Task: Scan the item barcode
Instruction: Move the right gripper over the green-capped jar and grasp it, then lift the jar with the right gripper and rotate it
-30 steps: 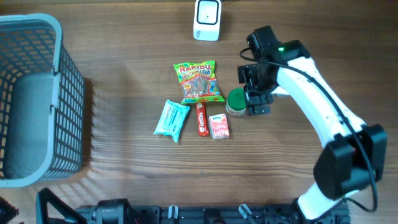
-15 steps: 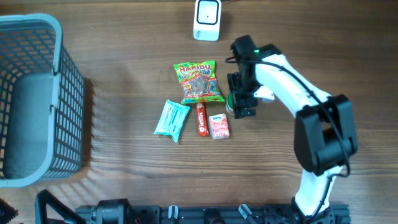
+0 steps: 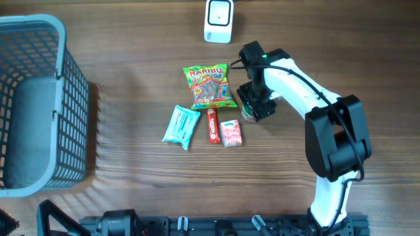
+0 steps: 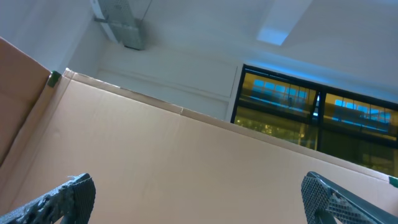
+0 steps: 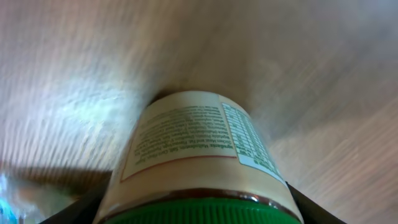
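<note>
Shifted end effector (image 3: 257,105) straddles jar (image 5: 199,149) beside Haribo bag (image 3: 210,85)

Bright even light, soft shadow beside basket (image 3: 73,124), right-wrist table (image 5: 68,56) motion-blurred — jar (image 5: 193,143) sharper

Matt wood table (image 3: 131,183), paper-labelled jar (image 5: 199,149), plastic basket (image 3: 73,98)

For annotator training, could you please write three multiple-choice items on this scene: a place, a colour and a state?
1. The white box-shaped scanner lies where? A) beyond the colourful gummy-sweets bag B) inside the grey basket C) beside the pink carton
2. The lid of the cream-labelled jar is? A) red B) green C) white
3. The left claw is? A) open, empty B) holding a bag C) holding a jar
1 A: it sits past the bag's top edge; 2 B: the right wrist view shows green; 3 A: fingers wide apart, nothing between.
</note>
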You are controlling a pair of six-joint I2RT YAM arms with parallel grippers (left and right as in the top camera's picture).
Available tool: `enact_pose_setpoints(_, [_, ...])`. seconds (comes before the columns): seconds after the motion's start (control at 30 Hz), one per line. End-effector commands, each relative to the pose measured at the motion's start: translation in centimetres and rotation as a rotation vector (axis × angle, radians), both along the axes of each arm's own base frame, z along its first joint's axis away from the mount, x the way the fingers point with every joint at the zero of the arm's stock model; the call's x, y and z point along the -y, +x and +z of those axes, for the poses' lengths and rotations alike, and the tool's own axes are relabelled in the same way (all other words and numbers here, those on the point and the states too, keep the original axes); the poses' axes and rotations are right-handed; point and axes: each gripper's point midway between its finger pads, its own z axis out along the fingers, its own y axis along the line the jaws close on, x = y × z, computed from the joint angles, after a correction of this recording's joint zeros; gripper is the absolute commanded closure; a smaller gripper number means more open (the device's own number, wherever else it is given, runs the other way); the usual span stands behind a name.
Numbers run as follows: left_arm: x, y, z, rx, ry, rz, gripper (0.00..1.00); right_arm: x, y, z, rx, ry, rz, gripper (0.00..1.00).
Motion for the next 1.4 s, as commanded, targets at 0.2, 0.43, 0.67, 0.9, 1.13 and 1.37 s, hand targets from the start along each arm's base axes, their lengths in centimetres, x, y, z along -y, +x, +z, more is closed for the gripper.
enact_pose_setpoints(0.2, [0.2, -0.2, -0.1, 0.005, 0.012, -0.006, 0.00, 3.9, 2.1, 3.5, -0.006, -0.212, 1.102, 0.11])
enact_pose_setpoints(0.43, [0.2, -0.2, -0.1, 0.005, 0.012, -0.006, 0.00, 1.4, 1.7, 10.1, 0.037, -0.074, 0.896, 0.00])
enact_pose_setpoints(0.67, [0.2, -0.2, -0.1, 0.005, 0.012, -0.007, 0.00, -0.6, 0.6, 9.1, 0.000, 0.014, 0.341, 0.00])
enact_pose_setpoints(0.9, [0.2, -0.2, -0.1, 0.005, 0.012, -0.007, 0.00, 0.9, -2.2, 5.3, -0.122, -0.034, 0.289, 0.00])
enact_pose_setpoints(1.13, [0.2, -0.2, -0.1, 0.005, 0.012, -0.007, 0.00, 1.1, -1.3, 2.5, -0.064, -0.047, 0.292, 0.00])
enact_pose_setpoints(1.37, [0.2, -0.2, -0.1, 0.005, 0.012, -0.007, 0.00, 0.9, -1.6, -1.7, -0.026, -0.020, 0.256, 0.03])
